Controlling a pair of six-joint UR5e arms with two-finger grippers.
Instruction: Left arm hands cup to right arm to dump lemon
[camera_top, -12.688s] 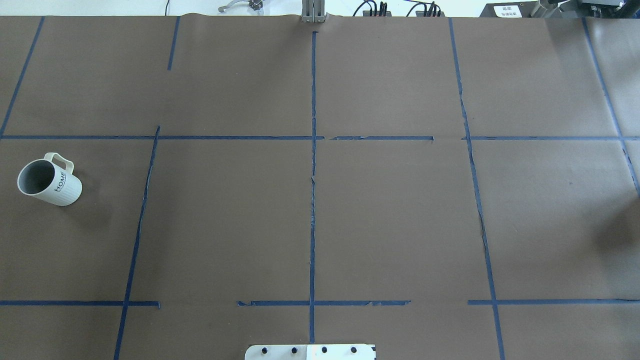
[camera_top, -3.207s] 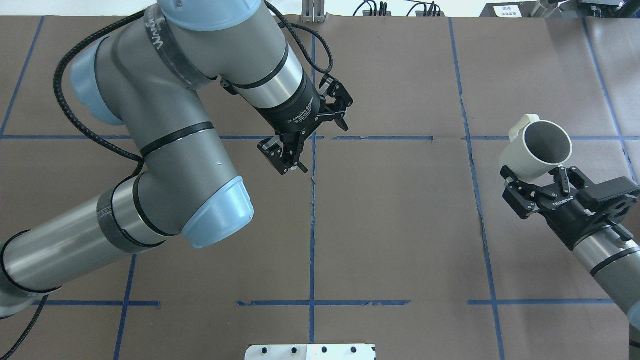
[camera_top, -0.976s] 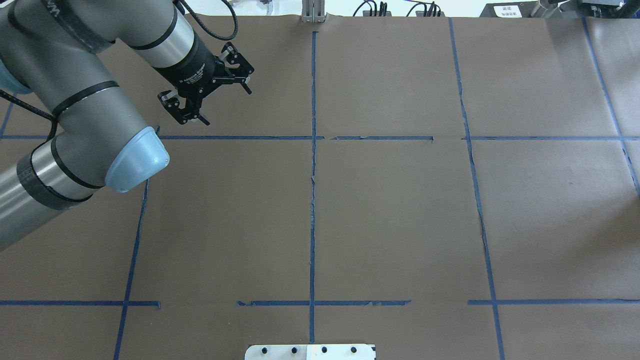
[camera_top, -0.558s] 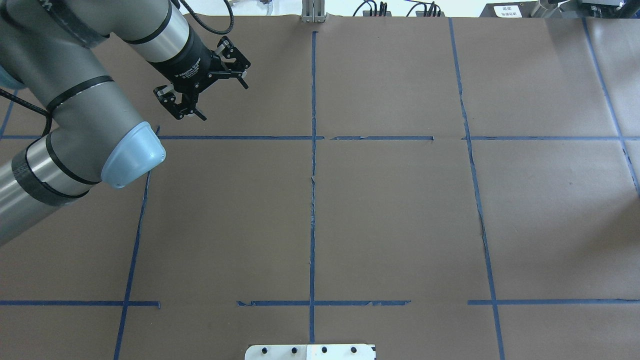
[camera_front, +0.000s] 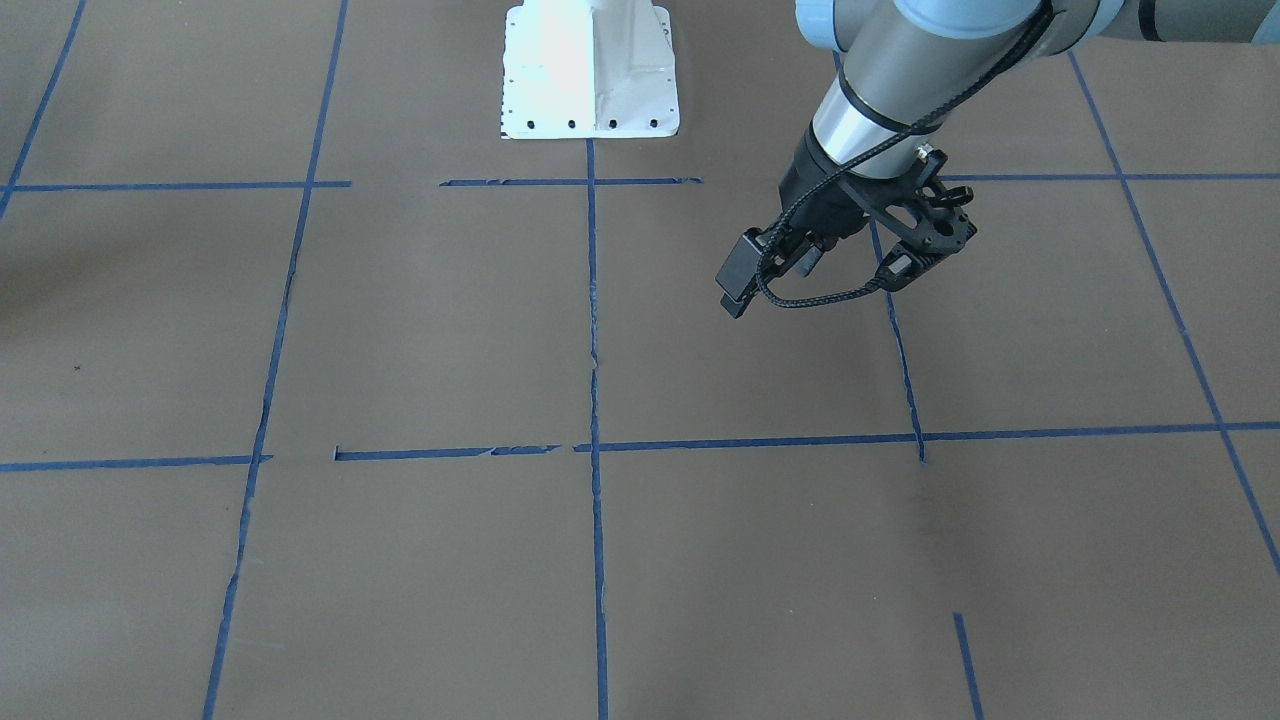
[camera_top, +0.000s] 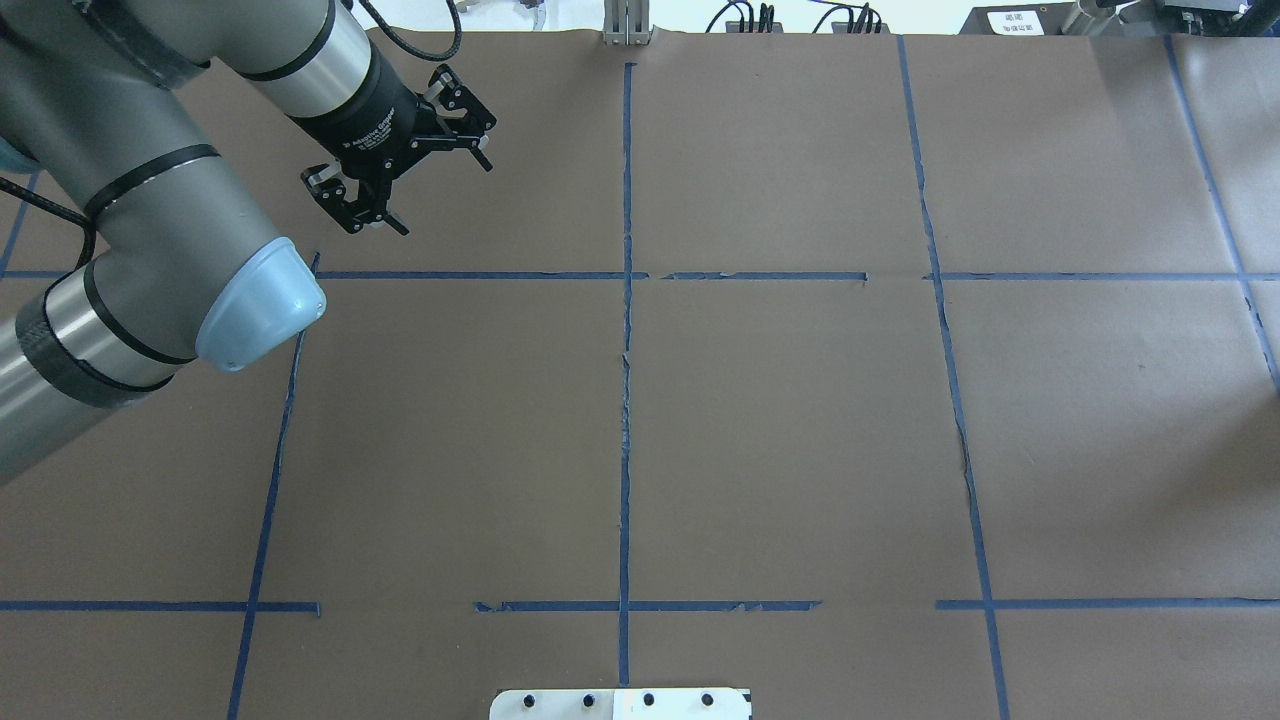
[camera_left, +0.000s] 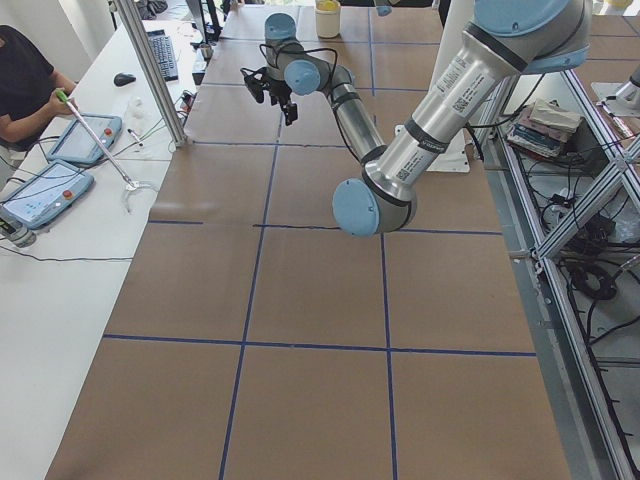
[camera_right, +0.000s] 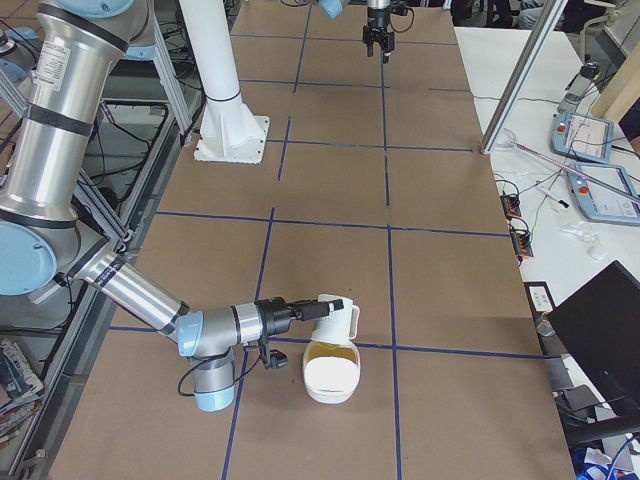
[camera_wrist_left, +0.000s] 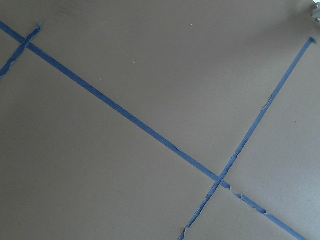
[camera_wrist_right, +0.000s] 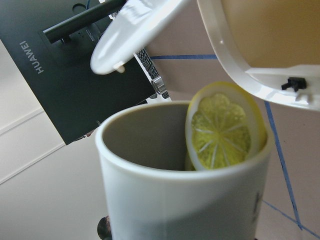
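Tipping the cup (camera_right: 335, 312) over a white lidded bin looks to be the step in hand. At the near end of the tabletop (camera_right: 330, 180), the right arm (camera_right: 140, 290) reaches out low and level. The cup is at the tip of the right hand (camera_right: 312, 310), lying on its side just above the bin, so whatever slides out should land inside. That hand's fingers grip the cup. The lemon (camera_wrist_right: 222, 132), a slice, stands at the cup's rim, not yet out. Far across the tabletop, the left arm (camera_top: 150, 200) hangs well apart from the pour. The left hand (camera_top: 443, 197) is spread wide, holding nothing, above the blue tape lines (camera_top: 625, 400).
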